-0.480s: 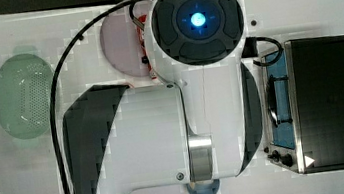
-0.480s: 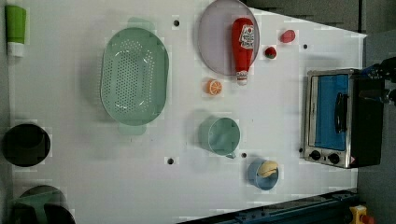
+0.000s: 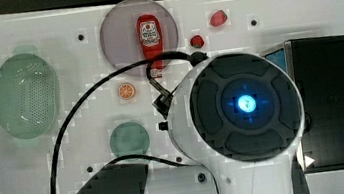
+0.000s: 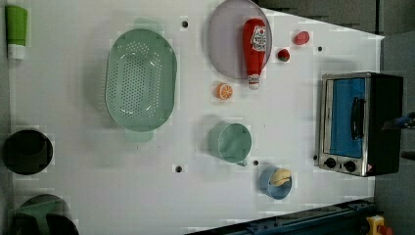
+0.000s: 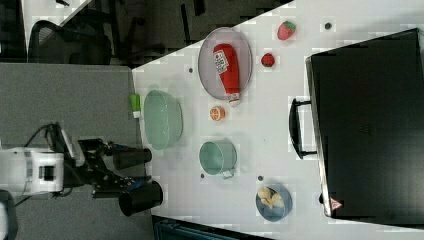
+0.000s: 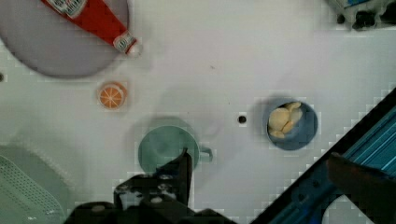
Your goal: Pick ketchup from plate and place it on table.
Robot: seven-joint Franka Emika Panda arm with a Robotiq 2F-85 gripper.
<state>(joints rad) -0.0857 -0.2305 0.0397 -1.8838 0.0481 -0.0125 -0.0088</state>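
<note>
- Against the top view of half a second ago, the arm's round head (image 3: 245, 103) is found shifted toward 5 o'clock; the plate (image 3: 119, 36), then half covered, is now exposed.
- The ketchup (image 3: 149, 35) is seen lying flat on the plate's 3 o'clock side in the top view. Its white cap points to 6 o'clock and reaches past the rim over the table (image 3: 74, 19).
- In the left view, the ketchup (image 4: 256, 46), the plate (image 4: 225, 44) and the table (image 4: 73, 98) are found placed as before.
- The gripper (image 6: 184, 163) is seen in the wrist view above a green mug (image 6: 163, 147), well apart from the ketchup (image 6: 95, 16). It is wide open; nothing is seen held.
- In the top view, the cap is crossed by a black cable (image 3: 107, 80), and the toaster oven (image 3: 334, 101) is partly hidden by the head.
- In the wrist view, the ketchup and the plate (image 6: 56, 51) are cut off at the picture's edge.
</note>
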